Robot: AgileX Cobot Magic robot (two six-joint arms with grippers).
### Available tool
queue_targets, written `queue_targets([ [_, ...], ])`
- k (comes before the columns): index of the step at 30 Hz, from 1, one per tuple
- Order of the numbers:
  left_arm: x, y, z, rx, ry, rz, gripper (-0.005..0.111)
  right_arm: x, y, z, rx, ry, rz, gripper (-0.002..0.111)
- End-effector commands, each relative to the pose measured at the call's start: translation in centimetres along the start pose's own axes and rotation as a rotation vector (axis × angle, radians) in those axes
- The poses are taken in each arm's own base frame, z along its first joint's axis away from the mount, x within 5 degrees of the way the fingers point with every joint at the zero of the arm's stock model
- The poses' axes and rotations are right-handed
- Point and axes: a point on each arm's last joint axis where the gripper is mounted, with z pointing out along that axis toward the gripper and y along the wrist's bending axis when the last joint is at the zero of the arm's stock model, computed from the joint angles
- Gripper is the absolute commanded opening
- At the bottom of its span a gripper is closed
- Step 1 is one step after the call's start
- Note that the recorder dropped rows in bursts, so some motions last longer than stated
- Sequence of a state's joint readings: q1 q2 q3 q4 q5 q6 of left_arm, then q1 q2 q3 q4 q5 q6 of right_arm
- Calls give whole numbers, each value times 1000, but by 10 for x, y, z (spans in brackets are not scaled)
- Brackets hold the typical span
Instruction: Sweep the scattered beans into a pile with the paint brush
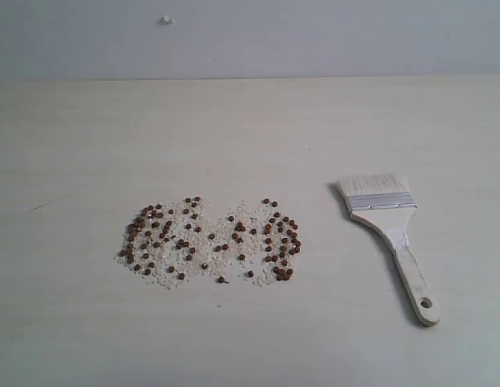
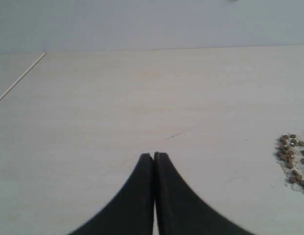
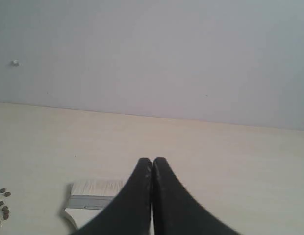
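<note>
Reddish-brown beans (image 1: 210, 240) mixed with pale grit lie spread in a wide, loose patch on the pale table (image 1: 250, 129); no compact pile shows. The paint brush (image 1: 389, 234) lies flat to their right, white bristles toward the back, holed handle toward the front. Neither gripper appears in the exterior view. My left gripper (image 2: 154, 155) is shut and holds nothing, with the edge of the beans (image 2: 293, 162) off to one side. My right gripper (image 3: 152, 160) is shut and holds nothing; behind its fingers peeks the paint brush (image 3: 93, 195), beside a few beans (image 3: 2, 208).
A grey wall (image 1: 250, 36) rises behind the table, with a small white speck (image 1: 166, 20) on it. A thin dark scratch (image 1: 42, 205) marks the tabletop left of the beans. A table seam (image 2: 19, 78) runs along one side in the left wrist view.
</note>
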State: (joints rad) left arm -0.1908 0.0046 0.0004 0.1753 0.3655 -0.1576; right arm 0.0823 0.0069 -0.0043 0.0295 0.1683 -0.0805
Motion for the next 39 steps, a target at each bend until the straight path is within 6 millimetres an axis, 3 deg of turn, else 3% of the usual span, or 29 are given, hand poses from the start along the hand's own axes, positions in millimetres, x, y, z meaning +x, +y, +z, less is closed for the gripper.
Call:
queue_targets([
  [1, -1, 0, 0, -3, -10, -8, 0, 0, 0, 0, 2, -17, -3, 0],
  [18, -1, 0, 0, -3, -10, -8, 0, -1, 0, 0, 3, -25, -8, 0],
  [23, -1, 0, 0, -3, -10, -8, 0, -19, -2, -2, 18, -221, 6, 0],
  [31, -1, 0, 0, -3, -10, -8, 0, -60, -12, -22, -4, -690, 422, 0],
  [34, -1, 0, 0, -3, -10, -8, 0, -84, -10, -20, -38, -541, 465, 0],
  [36, -1, 0, 0, -3, -10, -8, 0, -102, -8, -6, -23, -382, 376, 0],
  [39, -1, 0, 0, -3, -10, -8, 0, -125, -3, 32, -36, 37, 160, 0],
])
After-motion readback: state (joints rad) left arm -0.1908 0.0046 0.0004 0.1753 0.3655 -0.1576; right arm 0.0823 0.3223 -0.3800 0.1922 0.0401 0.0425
